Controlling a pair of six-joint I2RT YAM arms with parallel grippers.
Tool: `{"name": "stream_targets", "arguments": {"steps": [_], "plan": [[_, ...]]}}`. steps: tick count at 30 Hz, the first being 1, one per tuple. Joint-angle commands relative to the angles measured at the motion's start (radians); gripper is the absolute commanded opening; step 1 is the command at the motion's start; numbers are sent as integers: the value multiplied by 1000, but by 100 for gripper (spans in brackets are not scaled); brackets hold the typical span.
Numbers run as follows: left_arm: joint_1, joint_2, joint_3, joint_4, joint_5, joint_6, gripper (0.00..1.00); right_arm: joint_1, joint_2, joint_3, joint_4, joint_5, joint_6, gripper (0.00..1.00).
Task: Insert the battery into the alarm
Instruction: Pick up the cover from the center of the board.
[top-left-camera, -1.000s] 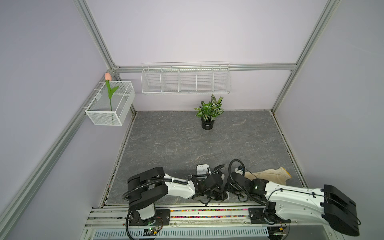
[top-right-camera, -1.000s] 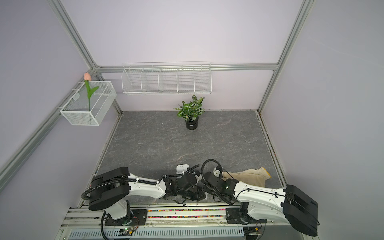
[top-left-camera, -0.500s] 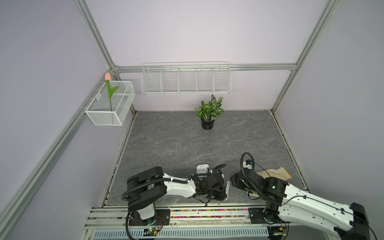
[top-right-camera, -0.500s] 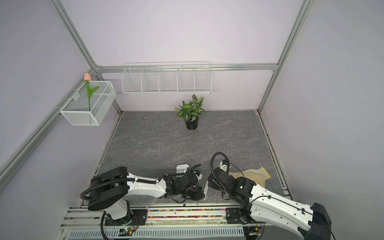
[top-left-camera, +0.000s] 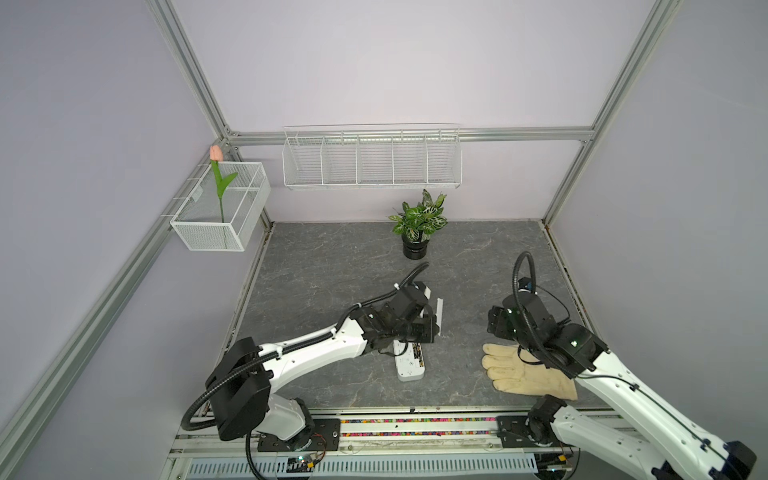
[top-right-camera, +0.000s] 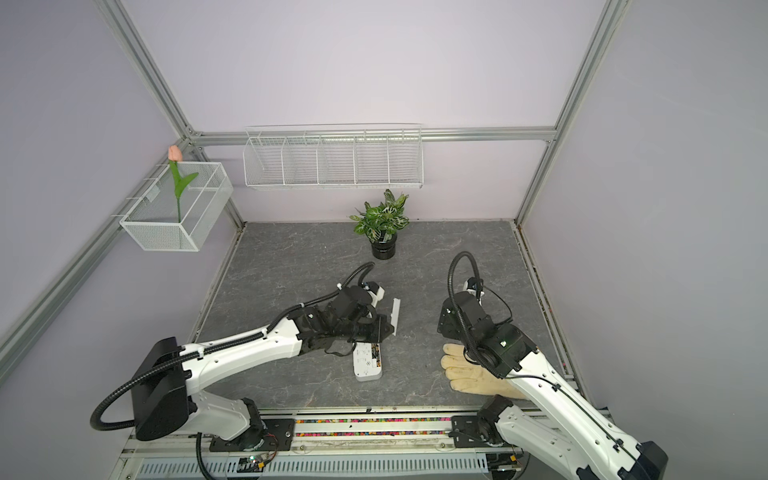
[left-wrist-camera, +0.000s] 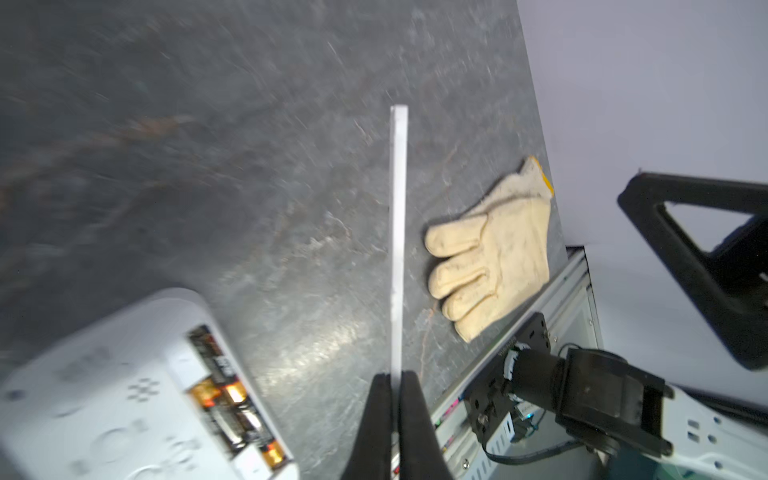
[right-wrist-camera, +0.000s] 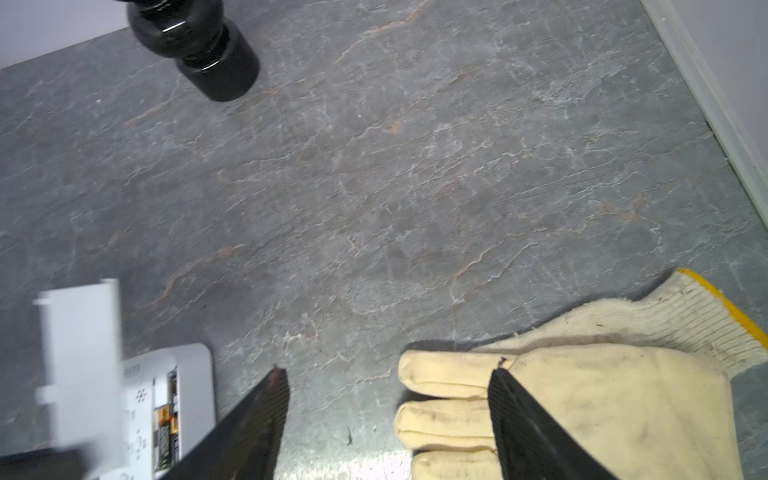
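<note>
The white alarm (top-left-camera: 409, 362) (top-right-camera: 368, 362) lies back up on the grey table. Its battery compartment is open, and orange-and-black batteries (left-wrist-camera: 230, 415) (right-wrist-camera: 166, 428) sit inside. My left gripper (top-left-camera: 432, 323) (top-right-camera: 386, 328) (left-wrist-camera: 397, 382) is just behind the alarm, shut on one end of a thin flat white plastic strip (left-wrist-camera: 398, 232) (top-left-camera: 439, 311) (right-wrist-camera: 79, 353). My right gripper (top-left-camera: 496, 324) (top-right-camera: 446, 322) (right-wrist-camera: 388, 374) hangs to the right of the alarm, over the fingertips of a glove. It is open and holds nothing.
A cream work glove (top-left-camera: 528, 376) (top-right-camera: 473, 374) (left-wrist-camera: 494, 253) (right-wrist-camera: 602, 395) lies at the front right, under the right arm. A potted plant (top-left-camera: 417, 228) (top-right-camera: 382, 224) stands at the back. Wire baskets hang on the walls. The table's front rail runs close in front of the alarm.
My right gripper has drawn away from the alarm to the right and opened wide. The left arm has risen and moved back from the alarm, with the white strip still pinched.
</note>
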Motion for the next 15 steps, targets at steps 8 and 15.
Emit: {"name": "stream_targets", "arguments": {"steps": [8, 15], "plan": [[140, -328, -153, 381, 110, -28, 0, -225, 0, -89, 696, -924, 142, 70], [145, -300, -185, 670, 198, -178, 0, -222, -32, -135, 991, -1034, 356, 72]]}}
